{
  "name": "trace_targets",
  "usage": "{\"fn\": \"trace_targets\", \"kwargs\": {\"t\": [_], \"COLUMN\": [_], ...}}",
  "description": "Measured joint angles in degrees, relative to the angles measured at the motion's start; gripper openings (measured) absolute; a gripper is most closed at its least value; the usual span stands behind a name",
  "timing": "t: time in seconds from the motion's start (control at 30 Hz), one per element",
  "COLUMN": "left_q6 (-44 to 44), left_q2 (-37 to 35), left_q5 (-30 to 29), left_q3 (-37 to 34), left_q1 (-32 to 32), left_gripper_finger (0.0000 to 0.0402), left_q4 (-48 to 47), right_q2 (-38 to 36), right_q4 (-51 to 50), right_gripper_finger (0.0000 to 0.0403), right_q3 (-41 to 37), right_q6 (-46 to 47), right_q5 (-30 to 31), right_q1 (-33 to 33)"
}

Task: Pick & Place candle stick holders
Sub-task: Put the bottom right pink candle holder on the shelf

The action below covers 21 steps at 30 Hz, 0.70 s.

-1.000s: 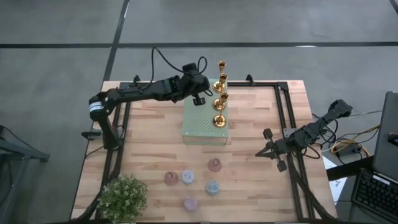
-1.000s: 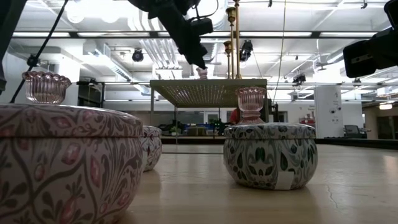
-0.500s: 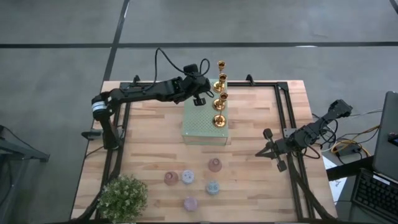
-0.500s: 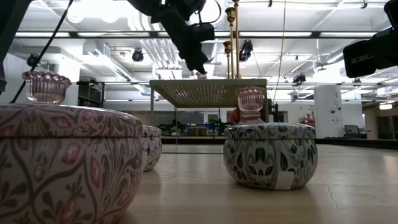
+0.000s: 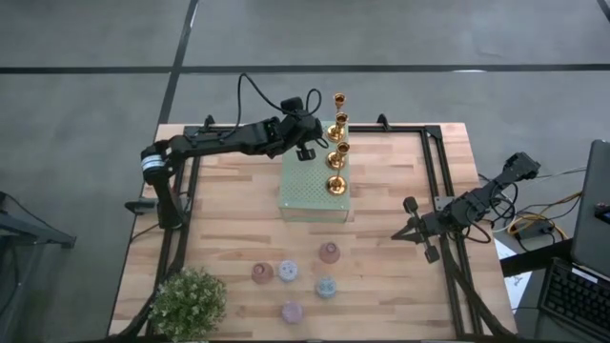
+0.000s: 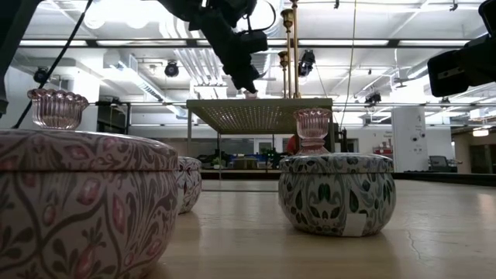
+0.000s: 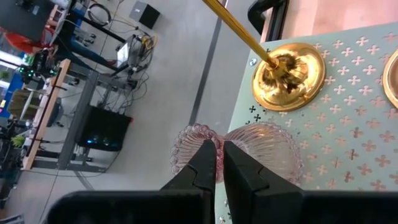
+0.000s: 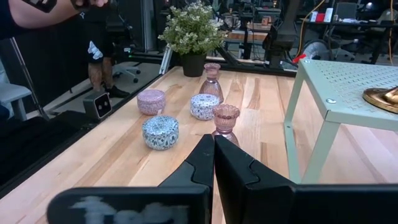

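My left gripper (image 5: pixel 310 133) is over the far left corner of the pale green perforated block (image 5: pixel 310 191) and is shut on a pink ribbed glass candle holder (image 7: pixel 261 152). In the low view (image 6: pixel 250 94) the holder sits right at the block's top. Several gold holders (image 5: pixel 335 152) stand in a row on the block on their round bases; the nearest base (image 7: pixel 289 74) is beside the pink one. Several squat patterned round ones (image 5: pixel 288 272) stand on the near part of the table, with two pink glass holders beside them (image 6: pixel 312 128). My right gripper (image 5: pixel 408 231) waits shut at the table's right side. My left gripper pinches the pink glass holder at its narrow waist (image 7: pixel 219 163), between the flared cup and the ribbed base, with its two fingers. The fingers come slanting down from the table's left and far side. I cannot tell whether the holder's base rests on the block's top.
A leafy potted plant (image 5: pixel 188 300) stands at the near left corner. The block stands raised on thin legs (image 8: pixel 298 137). Black rails (image 5: pixel 438 191) run along the table's left and right sides. A person's arm (image 8: pixel 43 12) shows beyond the table.
My left gripper has gone down a little toward the block's top with the pink glass holder still in its hold.
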Motion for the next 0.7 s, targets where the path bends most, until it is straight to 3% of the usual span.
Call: {"fn": "trace_targets", "kwargs": {"t": [0.17,0.43,0.7], "left_q6": [-0.73,-1.01,-1.08], "left_q2": [0.00,0.02,-1.12], "left_q5": [0.01,-0.95,-1.31], "left_q3": [0.01,-0.01,-0.02], "left_q1": [0.04,0.04,-0.59], "left_gripper_finger": [0.0027,0.0079,0.0094], "left_q4": [-0.02,0.17,1.74], "right_q2": [0.00,0.00,0.00], "right_q4": [0.02,-0.01,-0.01], "right_gripper_finger": [0.0008,0.0008,0.0008], "right_q3": [0.00,0.00,0.00], "right_q6": [0.00,0.00,0.00], "right_q5": [-0.01,0.00,0.02], "right_q1": [0.00,0.01,0.01]}}
